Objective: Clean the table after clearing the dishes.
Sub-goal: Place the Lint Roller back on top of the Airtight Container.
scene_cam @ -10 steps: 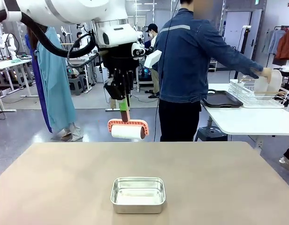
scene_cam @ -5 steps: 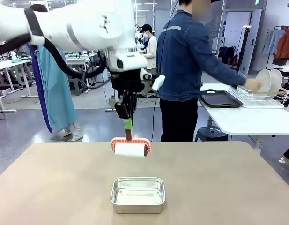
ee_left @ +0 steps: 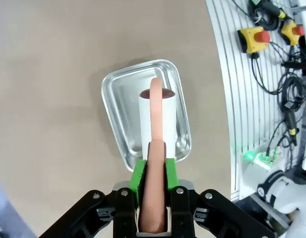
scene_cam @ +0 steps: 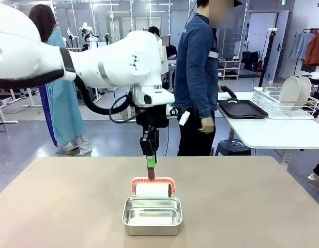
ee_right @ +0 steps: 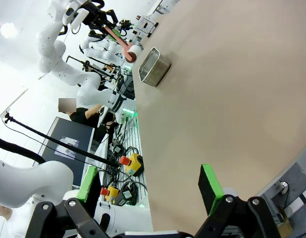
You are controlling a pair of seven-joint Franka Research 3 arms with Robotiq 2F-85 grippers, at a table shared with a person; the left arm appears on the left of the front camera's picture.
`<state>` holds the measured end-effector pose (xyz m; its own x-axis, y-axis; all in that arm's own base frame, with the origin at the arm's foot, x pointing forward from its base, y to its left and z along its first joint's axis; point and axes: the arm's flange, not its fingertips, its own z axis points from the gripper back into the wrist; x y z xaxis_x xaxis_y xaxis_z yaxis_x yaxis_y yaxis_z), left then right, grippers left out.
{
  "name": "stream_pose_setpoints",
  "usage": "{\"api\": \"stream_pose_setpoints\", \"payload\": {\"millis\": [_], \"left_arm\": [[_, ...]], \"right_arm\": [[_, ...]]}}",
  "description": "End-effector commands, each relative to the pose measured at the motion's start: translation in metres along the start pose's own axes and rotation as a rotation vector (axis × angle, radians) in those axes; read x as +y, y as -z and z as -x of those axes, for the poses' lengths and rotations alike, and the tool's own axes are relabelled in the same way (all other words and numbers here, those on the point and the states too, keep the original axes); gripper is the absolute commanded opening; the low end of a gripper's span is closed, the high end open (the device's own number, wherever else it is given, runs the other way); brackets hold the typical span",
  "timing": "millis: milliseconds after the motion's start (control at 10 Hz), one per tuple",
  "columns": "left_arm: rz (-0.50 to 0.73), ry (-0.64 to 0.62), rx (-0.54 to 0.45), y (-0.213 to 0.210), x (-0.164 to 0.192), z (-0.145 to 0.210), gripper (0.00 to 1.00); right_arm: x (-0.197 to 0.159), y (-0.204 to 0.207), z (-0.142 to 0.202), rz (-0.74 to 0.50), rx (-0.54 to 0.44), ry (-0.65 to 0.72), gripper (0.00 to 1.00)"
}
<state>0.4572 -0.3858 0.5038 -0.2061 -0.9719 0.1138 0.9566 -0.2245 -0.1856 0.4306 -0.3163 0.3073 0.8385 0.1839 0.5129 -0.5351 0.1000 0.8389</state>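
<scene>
The left pincer (scene_cam: pixel 150 164) was clamped on the handle of a lint roller (scene_cam: pixel 153 190), which hung straight down, its roll crosswise just over the steel pan (scene_cam: pixel 152 217) on the beige counter (scene_cam: pixel 56 206). The left wrist view showed the roll (ee_left: pixel 156 119) lying along the pan (ee_left: pixel 115 124). The dishes (scene_cam: pixel 296 89) stood in a rack far right; the right pincer (ee_right: pixel 148 191) gaped empty.

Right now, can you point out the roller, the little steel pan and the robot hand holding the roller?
roller (scene_cam: pixel 153 190): front view, white roll.
steel pan (scene_cam: pixel 151 226): front view, near wall.
left hand (ee_left: pixel 153 174): left wrist view, between green pads.

One steel pan (scene_cam: pixel 152 215), one roller (scene_cam: pixel 153 189), two racked plates (scene_cam: pixel 294 90), one tray (scene_cam: pixel 245 109).
</scene>
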Motion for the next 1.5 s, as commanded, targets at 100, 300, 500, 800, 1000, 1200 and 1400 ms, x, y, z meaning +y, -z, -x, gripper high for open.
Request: {"api": "stream_pose_setpoints", "payload": {"millis": [100,300,500,800,1000,1200,1400], "left_arm": [[0.016,-0.008,-0.054,0.033,0.02,0.008,0.21],[0.009,0.007,-0.038,0.058,0.037,0.022,0.21],[0.027,0.016,-0.007,0.066,0.048,0.035,0.21],[0.082,-0.068,0.027,0.083,0.069,0.05,0.21],[0.11,-0.042,0.052,0.092,0.081,0.048,0.21],[0.106,-0.018,0.061,0.088,0.086,0.041,0.57],[0.098,-0.008,0.064,0.08,0.087,0.038,0.94]], "right_arm": [[0.005,0.007,0.003,0.012,0.005,0.002,1.0],[0.005,0.007,0.003,0.012,0.005,0.002,1.0],[0.005,0.007,0.003,0.012,0.005,0.002,1.0],[0.005,0.007,0.003,0.012,0.005,0.002,1.0],[0.005,0.007,0.003,0.012,0.005,0.002,1.0],[0.005,0.007,0.003,0.012,0.005,0.002,1.0],[0.005,0.007,0.003,0.012,0.005,0.002,1.0]]}}
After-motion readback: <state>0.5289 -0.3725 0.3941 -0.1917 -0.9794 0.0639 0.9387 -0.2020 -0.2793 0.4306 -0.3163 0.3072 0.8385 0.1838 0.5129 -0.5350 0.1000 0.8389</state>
